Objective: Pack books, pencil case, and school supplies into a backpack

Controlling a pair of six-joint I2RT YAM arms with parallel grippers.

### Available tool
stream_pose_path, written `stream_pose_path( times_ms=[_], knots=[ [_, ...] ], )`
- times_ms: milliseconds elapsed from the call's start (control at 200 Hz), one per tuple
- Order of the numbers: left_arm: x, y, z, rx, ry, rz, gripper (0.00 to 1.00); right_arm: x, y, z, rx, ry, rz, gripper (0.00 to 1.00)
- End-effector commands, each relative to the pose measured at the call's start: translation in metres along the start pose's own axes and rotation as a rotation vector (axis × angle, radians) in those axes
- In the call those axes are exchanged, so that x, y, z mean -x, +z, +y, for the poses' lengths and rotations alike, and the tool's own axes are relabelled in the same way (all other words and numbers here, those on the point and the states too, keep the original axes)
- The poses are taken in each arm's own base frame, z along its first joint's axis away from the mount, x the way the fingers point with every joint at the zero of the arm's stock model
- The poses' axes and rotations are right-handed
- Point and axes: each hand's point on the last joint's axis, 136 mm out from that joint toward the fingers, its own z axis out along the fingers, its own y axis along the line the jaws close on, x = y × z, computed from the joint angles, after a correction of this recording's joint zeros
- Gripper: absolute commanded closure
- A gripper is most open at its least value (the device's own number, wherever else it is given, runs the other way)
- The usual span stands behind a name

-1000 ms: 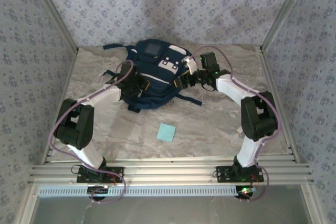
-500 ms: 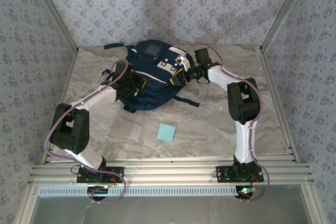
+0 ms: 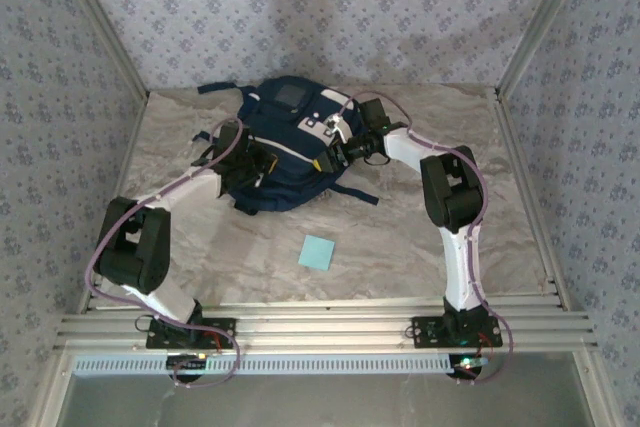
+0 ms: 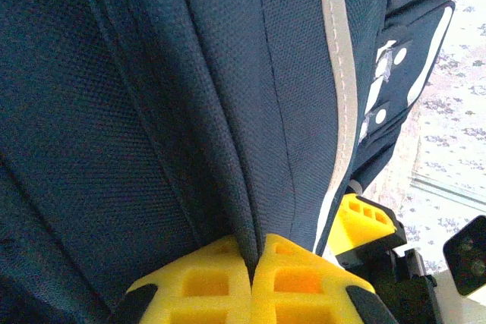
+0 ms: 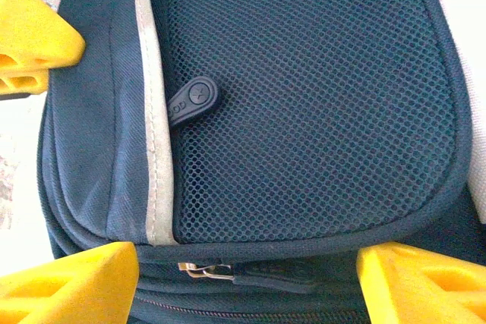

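Note:
The navy backpack [image 3: 285, 147] lies at the back middle of the table. My left gripper [image 3: 255, 159] is shut on a fold of the backpack's fabric [image 4: 254, 210], pinched between its yellow fingers [image 4: 205, 286]. My right gripper [image 3: 338, 152] is open against the bag's right side. Its fingers [image 5: 76, 282] stand wide on either side of a metal zipper pull [image 5: 209, 271] below a mesh pocket [image 5: 304, 96], touching nothing. A small light-blue pad, the school supplies [image 3: 318, 252], lies flat on the table in front of the bag. The books and the pencil case are out of view.
A dark strap [image 3: 358, 193] trails from the bag onto the marble tabletop [image 3: 420, 247]. Patterned walls close in the left, right and back sides. An aluminium rail [image 3: 320, 327] runs along the near edge by the arm bases.
My right arm has swung left and its gripper has closed in on the bag's right side, jaws a little wider. The left gripper has kept its pinch and has drifted slightly left.

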Motion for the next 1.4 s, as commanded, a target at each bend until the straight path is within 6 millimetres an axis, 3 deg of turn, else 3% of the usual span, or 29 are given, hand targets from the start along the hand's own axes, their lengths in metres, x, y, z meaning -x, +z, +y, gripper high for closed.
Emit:
stream_pose_path(
  times_ms=[0, 185, 360, 520, 785, 979, 1159, 1289, 1394],
  knots=[
    [-0.004, -0.013, -0.029, -0.107, 0.006, 0.006, 1.00, -0.002, 0.011, 0.032, 0.125, 0.040, -0.013, 0.23],
    [-0.011, -0.004, -0.027, -0.107, -0.003, 0.026, 1.00, -0.005, 0.008, 0.060, 0.149, 0.055, -0.048, 0.23],
    [-0.017, -0.001, -0.030, -0.116, 0.001, 0.040, 1.00, -0.001, 0.004, 0.067, 0.131, 0.043, -0.058, 0.26],
    [-0.017, -0.001, -0.029, -0.114, -0.001, 0.037, 1.00, -0.006, 0.003, 0.065, 0.131, 0.090, -0.021, 0.35],
    [-0.018, 0.006, -0.028, -0.113, -0.009, 0.045, 1.00, -0.014, -0.001, 0.091, 0.149, 0.081, 0.012, 0.33],
    [-0.022, 0.010, -0.030, -0.110, -0.005, 0.056, 1.00, -0.009, -0.003, 0.112, 0.218, 0.110, 0.017, 0.41],
    [-0.023, 0.010, -0.032, -0.117, -0.006, 0.061, 1.00, -0.016, -0.004, 0.095, 0.101, 0.075, 0.038, 0.42],
    [-0.026, 0.010, -0.034, -0.125, -0.005, 0.072, 1.00, -0.039, 0.009, 0.079, -0.035, -0.093, 0.131, 0.37],
    [-0.029, 0.010, -0.037, -0.136, -0.006, 0.086, 1.00, -0.044, 0.016, 0.068, -0.080, -0.174, 0.150, 0.37]
  ],
)
